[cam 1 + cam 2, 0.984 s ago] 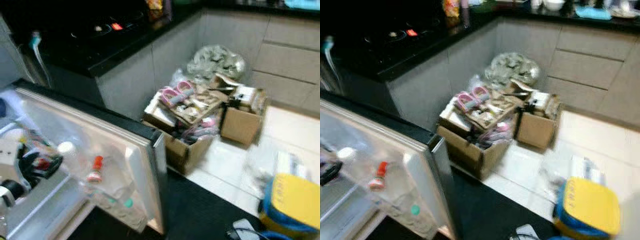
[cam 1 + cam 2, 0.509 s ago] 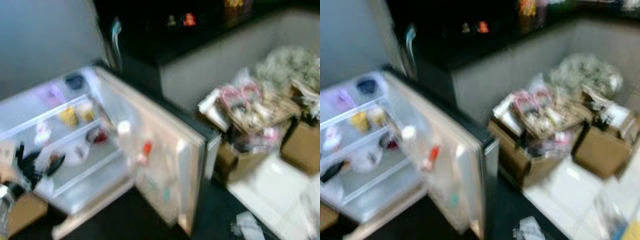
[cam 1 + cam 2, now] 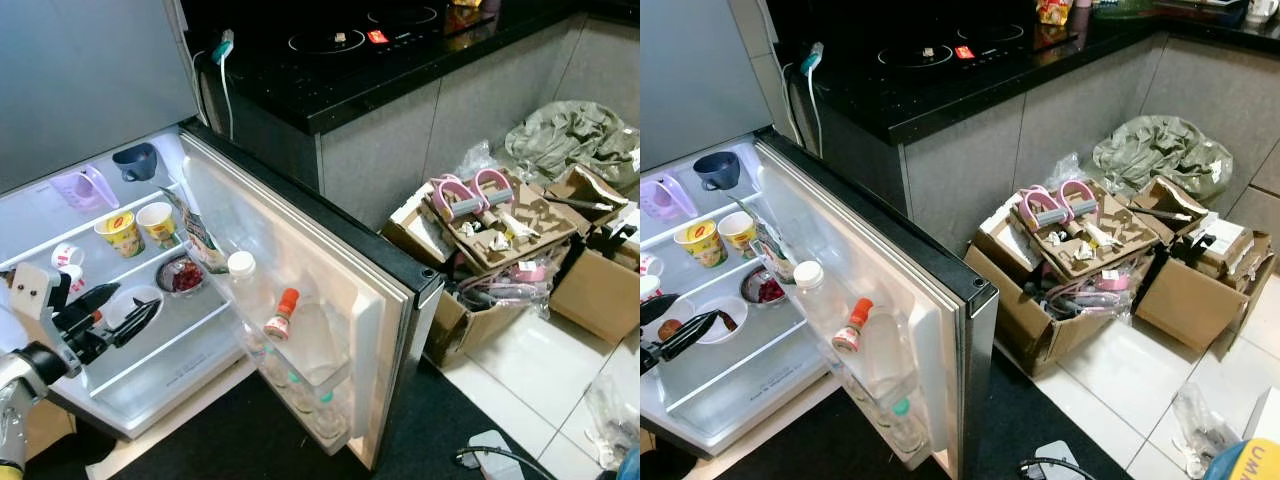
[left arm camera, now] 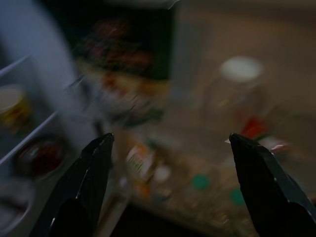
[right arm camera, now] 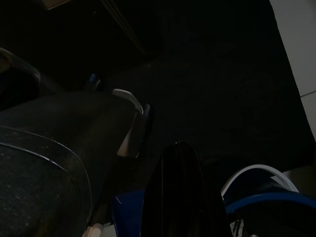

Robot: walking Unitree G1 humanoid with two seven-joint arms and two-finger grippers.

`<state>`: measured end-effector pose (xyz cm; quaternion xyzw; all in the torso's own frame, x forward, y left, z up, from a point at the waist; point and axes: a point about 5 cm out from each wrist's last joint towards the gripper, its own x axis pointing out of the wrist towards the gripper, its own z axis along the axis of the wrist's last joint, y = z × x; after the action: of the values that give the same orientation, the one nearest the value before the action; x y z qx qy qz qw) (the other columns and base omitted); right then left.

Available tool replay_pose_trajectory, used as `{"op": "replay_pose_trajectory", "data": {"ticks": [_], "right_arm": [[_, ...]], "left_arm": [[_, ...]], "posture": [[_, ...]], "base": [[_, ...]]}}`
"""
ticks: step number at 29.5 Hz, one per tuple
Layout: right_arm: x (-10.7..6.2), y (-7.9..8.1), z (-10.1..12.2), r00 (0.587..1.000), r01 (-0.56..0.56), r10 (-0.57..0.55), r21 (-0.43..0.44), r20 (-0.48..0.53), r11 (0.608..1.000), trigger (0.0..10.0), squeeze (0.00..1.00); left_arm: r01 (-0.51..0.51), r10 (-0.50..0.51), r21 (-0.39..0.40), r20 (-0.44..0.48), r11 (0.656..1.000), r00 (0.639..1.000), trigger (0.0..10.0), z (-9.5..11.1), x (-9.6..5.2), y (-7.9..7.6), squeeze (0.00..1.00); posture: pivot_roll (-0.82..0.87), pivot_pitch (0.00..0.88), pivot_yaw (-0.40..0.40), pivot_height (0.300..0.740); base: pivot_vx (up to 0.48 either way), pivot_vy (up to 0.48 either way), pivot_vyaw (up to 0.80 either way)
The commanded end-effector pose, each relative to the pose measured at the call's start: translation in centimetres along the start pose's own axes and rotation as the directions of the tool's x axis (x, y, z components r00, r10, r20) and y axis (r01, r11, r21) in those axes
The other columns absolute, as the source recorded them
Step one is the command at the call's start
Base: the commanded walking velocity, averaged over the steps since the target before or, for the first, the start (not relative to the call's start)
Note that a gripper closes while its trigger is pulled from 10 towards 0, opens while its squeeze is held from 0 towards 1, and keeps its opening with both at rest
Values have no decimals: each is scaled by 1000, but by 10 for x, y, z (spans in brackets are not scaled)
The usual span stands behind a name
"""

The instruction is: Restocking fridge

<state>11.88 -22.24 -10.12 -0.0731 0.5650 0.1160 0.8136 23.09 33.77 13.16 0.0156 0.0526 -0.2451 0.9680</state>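
From the left eye view, the fridge (image 3: 150,300) stands open with its door (image 3: 320,300) swung out toward the cardboard boxes (image 3: 500,250). The left gripper (image 3: 125,310) is raised in front of the middle shelf (image 3: 160,330), jaws released and holding nothing, just before a white bowl (image 3: 130,305). Two yellow cups (image 3: 140,228) stand on the shelf above, near its front edge, and a small bowl of red food (image 3: 182,276) sits at the door-side end of the middle shelf. I judge that nothing to restock is in the jaws yet, so the good step is to fetch an item first and then enter low and straight, under the upper shelf edge.

In the right eye view, the lowest shelf (image 3: 740,385) has the most free room. The door rack (image 3: 870,370) holds a white-capped bottle (image 3: 812,290) and a red-capped bottle (image 3: 852,325), so the arm should keep away from that side.

In the left wrist view, the two black fingers (image 4: 84,192) stand wide apart, pointing toward the blurred door bottles.

In the right wrist view, all is very dark; the right gripper (image 5: 180,197) hangs idle over the dark floor, and its fingers seem pressed together with nothing between them.
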Motion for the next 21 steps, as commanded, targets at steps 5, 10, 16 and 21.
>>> {"op": "replay_pose_trajectory", "data": {"ticks": [5,10,16,21], "right_arm": [[2,7,-3,1000,-9,9,11,-4,1000,10000,0],[3,12,-5,1000,-19,19,4,-4,1000,10000,0],[2,11,-5,1000,-17,17,0,-1,1000,10000,0],[2,10,-5,1000,-10,10,4,10,1000,10000,0]], "left_arm": [[128,-128,-46,5,991,992,10000,-5,17,-18,0],[151,-151,-36,20,988,988,10000,-3,40,-22,0],[133,-131,-22,65,991,989,10000,6,62,-21,0],[188,-185,-42,55,981,981,10000,1,80,-32,0]], "posture": [[-42,12,47,740],[-50,16,57,740],[-57,26,64,740],[-60,49,69,740]], "base": [[0,0,0],[0,0,0],[0,0,0],[0,0,0]]}}
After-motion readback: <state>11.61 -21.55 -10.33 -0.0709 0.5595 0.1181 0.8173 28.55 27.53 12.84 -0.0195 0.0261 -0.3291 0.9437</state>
